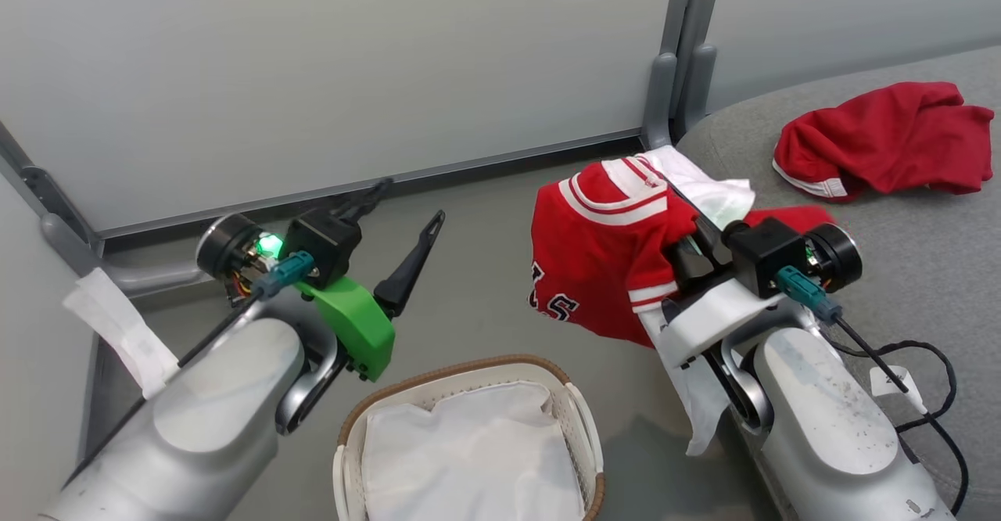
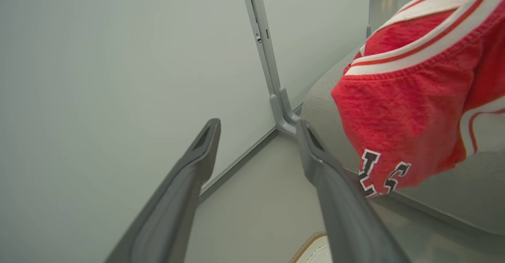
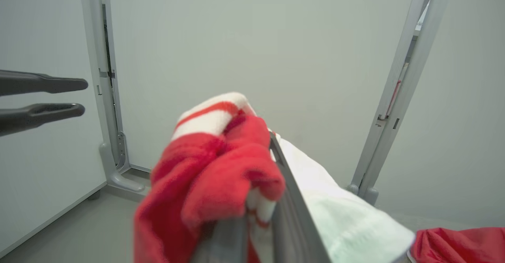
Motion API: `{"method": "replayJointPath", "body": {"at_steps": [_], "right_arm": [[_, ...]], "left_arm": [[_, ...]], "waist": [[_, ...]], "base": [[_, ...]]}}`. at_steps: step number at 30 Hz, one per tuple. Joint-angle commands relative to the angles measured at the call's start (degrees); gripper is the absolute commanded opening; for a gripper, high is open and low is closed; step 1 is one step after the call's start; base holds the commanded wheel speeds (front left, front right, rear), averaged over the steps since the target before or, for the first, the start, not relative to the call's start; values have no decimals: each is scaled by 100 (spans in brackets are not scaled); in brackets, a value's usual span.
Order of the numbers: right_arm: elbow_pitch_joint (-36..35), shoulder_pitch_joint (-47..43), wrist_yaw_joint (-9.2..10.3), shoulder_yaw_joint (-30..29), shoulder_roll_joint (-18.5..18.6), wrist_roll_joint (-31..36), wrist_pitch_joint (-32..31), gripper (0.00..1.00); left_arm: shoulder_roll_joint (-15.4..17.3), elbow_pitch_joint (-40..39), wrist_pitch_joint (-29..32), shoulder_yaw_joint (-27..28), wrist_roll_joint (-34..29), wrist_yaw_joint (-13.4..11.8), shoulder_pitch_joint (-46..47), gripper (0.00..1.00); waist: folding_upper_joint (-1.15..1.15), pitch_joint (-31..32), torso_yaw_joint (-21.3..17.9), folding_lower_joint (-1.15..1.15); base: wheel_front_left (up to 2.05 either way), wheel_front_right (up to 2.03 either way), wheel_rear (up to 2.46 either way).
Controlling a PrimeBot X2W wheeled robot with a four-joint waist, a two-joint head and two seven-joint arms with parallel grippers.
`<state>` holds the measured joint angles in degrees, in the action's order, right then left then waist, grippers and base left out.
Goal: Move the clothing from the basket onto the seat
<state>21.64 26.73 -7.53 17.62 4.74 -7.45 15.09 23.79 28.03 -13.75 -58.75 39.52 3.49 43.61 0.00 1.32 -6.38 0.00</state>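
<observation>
Head view. Step in hand, as judged: carrying the second garment across to the seat point(image 1: 899, 286).
- Red-and-white jersey point(image 1: 602, 263): white-edged black letters, bunched, hanging in the air at the seat's rounded edge, well clear of the basket point(image 1: 469, 366).
- Right gripper point(image 1: 688, 220): clenched on the jersey's folds.
- Plain red garment point(image 1: 884, 141): crumpled on the seat, white-striped hem showing.
- White liner point(image 1: 469, 450): in the basket.

Left wrist view. Left gripper point(image 2: 257, 126): fingers spread, nothing between them. The jersey hangs just beside it.

Right wrist view. Jaws pinch thick red-and-white folds. The next move likely calls for reaching further over the cushion, lowering, then releasing, so the cloth does not slide off the edge.
</observation>
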Motion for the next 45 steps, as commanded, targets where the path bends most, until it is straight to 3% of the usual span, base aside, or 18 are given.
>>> {"method": "replayJointPath", "body": {"at_steps": [1, 16, 30, 38, 45], "right_arm": [[-53, -74, 8, -78, 61, 68, 11, 0], [-373, -620, 8, -1032, 183, 357, 11, 0], [-708, -1166, 8, -1675, 92, 487, 11, 0], [-719, -1237, 8, -1705, -16, 505, 11, 0], [-528, -901, 7, -1829, -57, 552, 11, 0]], "left_arm": [[-87, -55, -48, 18, 52, -56, -164, 100], [-689, -466, -144, 105, -249, -233, -1168, 100], [-1118, -451, -147, 334, -823, -5, -1529, 100], [-1233, -410, -141, 431, -1044, 77, -1548, 100], [-1282, -424, -141, 526, -1187, 128, -1456, 100]], "waist": [[0, -27, -59, 0], [0, -303, -826, 0], [0, -505, -1560, 0], [0, -580, -1688, 0], [0, -776, -1553, 0]], "base": [[0, 0, 0], [0, 0, 0], [0, 0, 0], [0, 0, 0], [0, 0, 0]]}}
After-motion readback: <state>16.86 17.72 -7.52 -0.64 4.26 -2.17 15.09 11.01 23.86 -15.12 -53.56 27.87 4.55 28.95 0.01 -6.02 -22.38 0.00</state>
